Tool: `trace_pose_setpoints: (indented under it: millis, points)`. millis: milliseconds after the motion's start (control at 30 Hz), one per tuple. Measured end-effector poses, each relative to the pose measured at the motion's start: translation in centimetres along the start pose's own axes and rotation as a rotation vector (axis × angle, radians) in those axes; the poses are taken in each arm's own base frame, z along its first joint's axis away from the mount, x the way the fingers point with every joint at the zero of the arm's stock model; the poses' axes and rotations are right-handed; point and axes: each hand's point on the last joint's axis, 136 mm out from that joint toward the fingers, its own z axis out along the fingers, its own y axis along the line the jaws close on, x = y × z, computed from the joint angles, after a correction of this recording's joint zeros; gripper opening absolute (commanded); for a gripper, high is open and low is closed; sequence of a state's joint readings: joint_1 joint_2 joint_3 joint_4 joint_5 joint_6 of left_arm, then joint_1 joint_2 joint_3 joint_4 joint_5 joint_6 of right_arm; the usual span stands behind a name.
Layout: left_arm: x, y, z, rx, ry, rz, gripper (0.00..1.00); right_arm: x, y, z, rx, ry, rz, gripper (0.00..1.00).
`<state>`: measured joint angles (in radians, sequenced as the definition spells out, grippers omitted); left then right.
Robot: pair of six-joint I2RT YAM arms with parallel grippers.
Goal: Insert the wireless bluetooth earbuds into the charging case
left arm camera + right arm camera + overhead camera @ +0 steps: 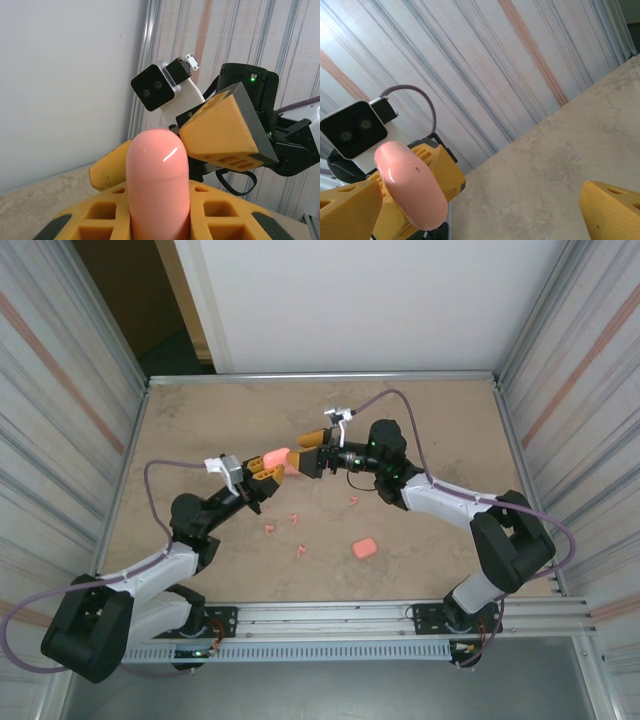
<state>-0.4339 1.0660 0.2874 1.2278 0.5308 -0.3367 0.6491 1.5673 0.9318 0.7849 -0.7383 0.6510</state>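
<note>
A closed pink charging case (275, 457) is raised above the table with my left gripper (262, 470) shut on its lower half. In the left wrist view the case (157, 175) stands upright between the yellow fingers (220, 220). My right gripper (305, 454) faces it, open, one finger on each side of the case's top end without touching it. In the right wrist view the case (410, 185) sits close to the left finger (345, 212), far from the other one. Several tiny pink earbuds (293, 519) lie scattered on the table below.
A second pink case (364, 547) lies on the table to the right of the earbuds, and one earbud (353, 500) lies apart from the others. Striped walls (60, 390) close in both sides. A metal rail (400, 615) runs along the near edge.
</note>
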Motion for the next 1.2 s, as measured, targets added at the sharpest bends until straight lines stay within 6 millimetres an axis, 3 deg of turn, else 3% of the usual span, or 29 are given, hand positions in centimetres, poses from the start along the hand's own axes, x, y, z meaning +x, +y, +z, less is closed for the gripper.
trace_pose_setpoints:
  millis: [1200]
  points:
    - [1.1, -0.5, 0.3, 0.015, 0.043, -0.036, 0.00, -1.2, -0.5, 1.4, 0.001, -0.011, -0.042, 0.97]
